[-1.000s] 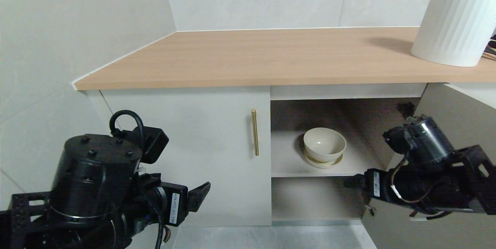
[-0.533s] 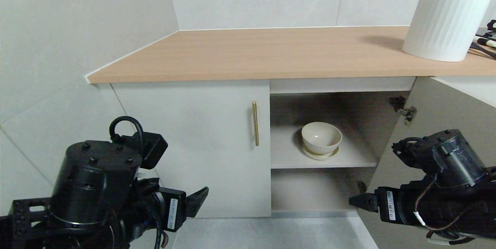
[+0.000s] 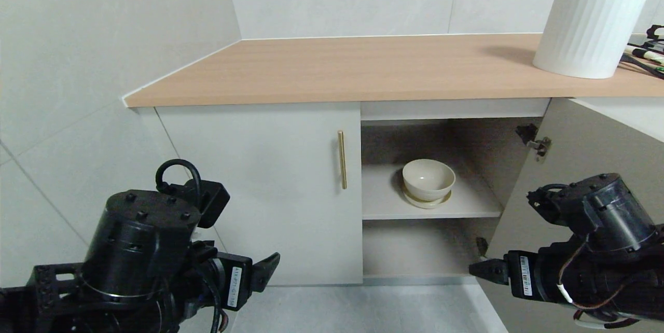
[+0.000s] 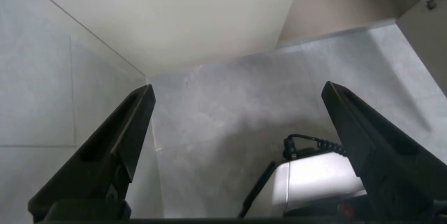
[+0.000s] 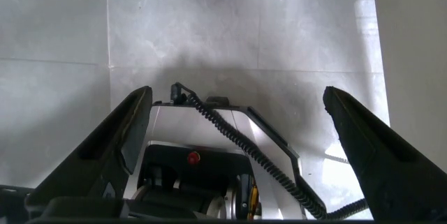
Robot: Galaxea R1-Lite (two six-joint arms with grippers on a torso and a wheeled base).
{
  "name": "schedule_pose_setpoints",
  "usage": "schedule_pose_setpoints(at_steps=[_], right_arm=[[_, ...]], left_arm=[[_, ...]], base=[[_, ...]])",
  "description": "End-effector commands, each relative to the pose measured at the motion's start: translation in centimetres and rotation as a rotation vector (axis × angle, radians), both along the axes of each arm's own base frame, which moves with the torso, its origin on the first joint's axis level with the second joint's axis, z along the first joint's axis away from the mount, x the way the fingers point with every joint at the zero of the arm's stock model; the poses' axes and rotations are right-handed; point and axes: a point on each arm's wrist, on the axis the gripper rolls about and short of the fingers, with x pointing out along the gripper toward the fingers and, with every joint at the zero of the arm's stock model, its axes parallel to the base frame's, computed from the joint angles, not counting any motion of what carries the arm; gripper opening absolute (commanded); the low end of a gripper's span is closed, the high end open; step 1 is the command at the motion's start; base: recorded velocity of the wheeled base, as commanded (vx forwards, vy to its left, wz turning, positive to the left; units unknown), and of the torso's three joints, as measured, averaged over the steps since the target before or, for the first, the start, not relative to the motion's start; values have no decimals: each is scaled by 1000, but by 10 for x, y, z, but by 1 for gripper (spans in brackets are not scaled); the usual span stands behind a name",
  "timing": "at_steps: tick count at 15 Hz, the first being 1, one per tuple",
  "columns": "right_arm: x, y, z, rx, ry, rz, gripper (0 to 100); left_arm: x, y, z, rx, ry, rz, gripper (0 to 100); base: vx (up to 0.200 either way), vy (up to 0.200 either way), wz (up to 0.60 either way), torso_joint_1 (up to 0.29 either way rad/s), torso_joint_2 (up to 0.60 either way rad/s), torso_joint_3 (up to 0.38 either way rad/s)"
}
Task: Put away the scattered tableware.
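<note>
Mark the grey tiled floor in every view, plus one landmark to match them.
Head view: the floor lies along the bottom, below the cabinet.
Left wrist view: beyond the left gripper, meeting the cabinet.
Right wrist view: beyond the right gripper.
Landmark: the cabinet's bottom edge, in head and left wrist views.

Cream bowl (image 3: 428,178) and cream plate (image 3: 426,202); pale grey cabinet door (image 3: 259,188), gold handle (image 3: 342,159); light wood-grain counter (image 3: 363,68); white ribbed bin (image 3: 591,19); grey mottled floor (image 3: 363,312).
</note>
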Motion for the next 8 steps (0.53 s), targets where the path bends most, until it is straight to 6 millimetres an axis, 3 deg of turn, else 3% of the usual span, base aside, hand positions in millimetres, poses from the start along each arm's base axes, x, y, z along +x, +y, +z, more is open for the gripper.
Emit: schedule_pose_setpoints(at_steps=[1,8], right_arm=[[0,1,0,-1,2,4,100],[0,1,-1,-3,5,4,100]], left_arm=[[0,0,-1,3,3,0,100],[0,0,0,3,0,-1,100]], base=[[0,0,0,0,0,0],[0,0,0,0,0,0]])
